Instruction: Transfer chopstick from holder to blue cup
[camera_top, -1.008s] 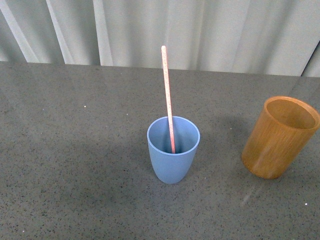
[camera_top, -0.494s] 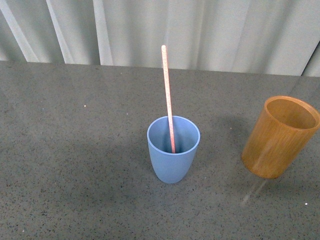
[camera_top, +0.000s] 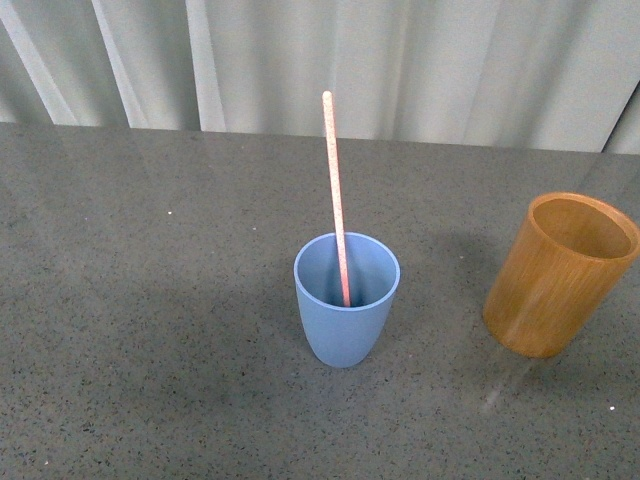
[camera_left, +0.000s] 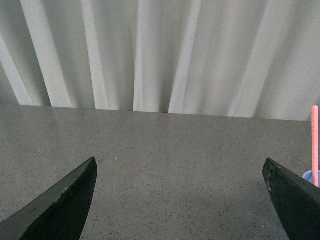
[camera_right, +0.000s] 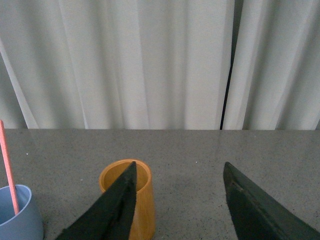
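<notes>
chopstick in the blue cup

the pink chopstick (camera_top: 336, 200) leans inside the blue cup (camera_top: 346, 318) on the grey surface (camera_top: 150, 300); the empty wooden holder (camera_top: 558, 276) stands well apart. left fingers (camera_left: 55, 205) and right fingers (camera_right: 262, 207) spread apart, empty.

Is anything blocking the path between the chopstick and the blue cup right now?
Nothing visible does. The chopstick already stands inside the blue cup, leaning against its far rim. The holder sits apart to the right and looks empty. Both the left gripper and right gripper are open, holding nothing.
</notes>
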